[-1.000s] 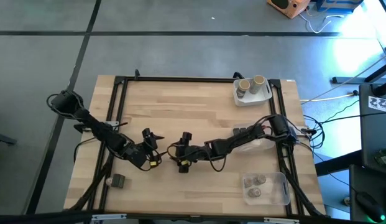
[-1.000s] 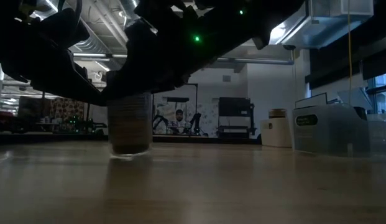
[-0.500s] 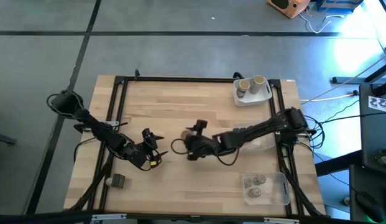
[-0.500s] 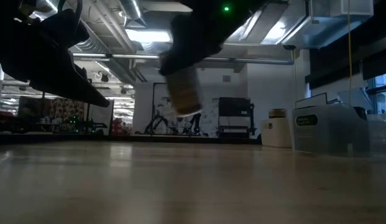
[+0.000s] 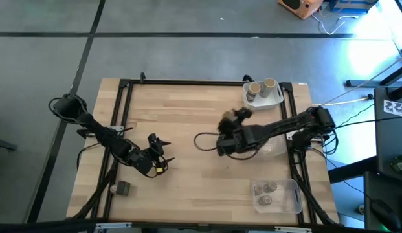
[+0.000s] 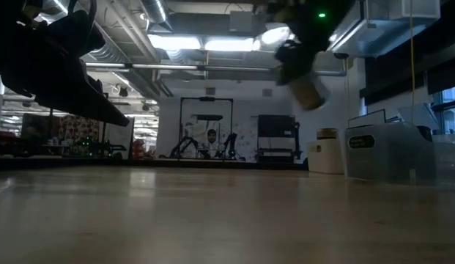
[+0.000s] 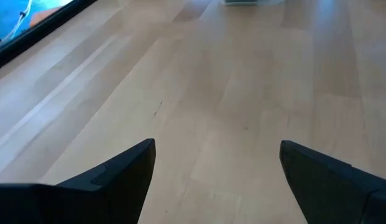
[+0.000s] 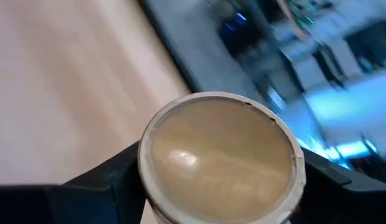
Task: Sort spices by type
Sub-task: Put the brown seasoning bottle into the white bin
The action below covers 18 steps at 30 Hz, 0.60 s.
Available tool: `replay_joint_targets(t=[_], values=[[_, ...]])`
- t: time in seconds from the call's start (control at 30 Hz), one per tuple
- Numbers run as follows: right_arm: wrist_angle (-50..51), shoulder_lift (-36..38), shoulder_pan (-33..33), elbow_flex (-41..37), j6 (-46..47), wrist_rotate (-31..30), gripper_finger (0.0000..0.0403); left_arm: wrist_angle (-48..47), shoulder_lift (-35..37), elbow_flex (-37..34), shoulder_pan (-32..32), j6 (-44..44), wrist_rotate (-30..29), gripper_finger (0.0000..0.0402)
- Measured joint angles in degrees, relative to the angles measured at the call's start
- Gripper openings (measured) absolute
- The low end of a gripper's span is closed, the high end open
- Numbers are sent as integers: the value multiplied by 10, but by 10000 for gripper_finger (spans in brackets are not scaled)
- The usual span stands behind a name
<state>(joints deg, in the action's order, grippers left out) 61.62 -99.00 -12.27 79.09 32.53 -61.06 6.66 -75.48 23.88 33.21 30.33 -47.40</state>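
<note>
My right gripper (image 5: pixel 237 117) is above the table's middle right, shut on a round tan-topped spice jar (image 8: pixel 220 152). In the low view the jar (image 6: pixel 306 89) is high in the air and tilted. My left gripper (image 5: pixel 156 153) waits open over bare wood at the near left; its wrist view shows both fingers (image 7: pixel 112 177) apart with nothing between them. Two more tan-topped jars (image 5: pixel 262 87) stand in the white tray (image 5: pixel 274 100) at the far right corner. A dark grey blocky spice (image 5: pixel 123 188) sits on the table's near left edge. Small silver spices (image 5: pixel 265 189) lie in a clear tray. My right gripper pinches the tan-topped jar between its two fingers (image 8: pixel 102 180), one on each side of the jar's wall just below the lid (image 8: pixel 180 211). The jar is lifted clear of the table and tilted.
A clear tray (image 5: pixel 283 206) sits at the near right. A second clear container (image 5: pixel 270 147) lies under the right arm by the right edge. A black frame (image 5: pixel 126 84) runs round the table. Bare wood spans the middle and far left.
My right gripper has lifted the tan-topped jar off the middle of the table and carried it up, rightward and toward the far edge, in the direction of the white tray. The jar stood upright on the wood a second ago; now it is high and tilted.
</note>
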Motion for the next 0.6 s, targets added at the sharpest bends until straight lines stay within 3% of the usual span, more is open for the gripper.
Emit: replay_joint_targets(t=[0.1,0.23,0.6], values=[[128,24,16,-1,110,-32,280,0,0,0,-2,-11,0,327],[215,65,42,-25,204,-54,280,0,0,0,-17,-17,-4,327],[175,201,163,-146,230,-46,280,0,0,0,-59,-94,-5,327]])
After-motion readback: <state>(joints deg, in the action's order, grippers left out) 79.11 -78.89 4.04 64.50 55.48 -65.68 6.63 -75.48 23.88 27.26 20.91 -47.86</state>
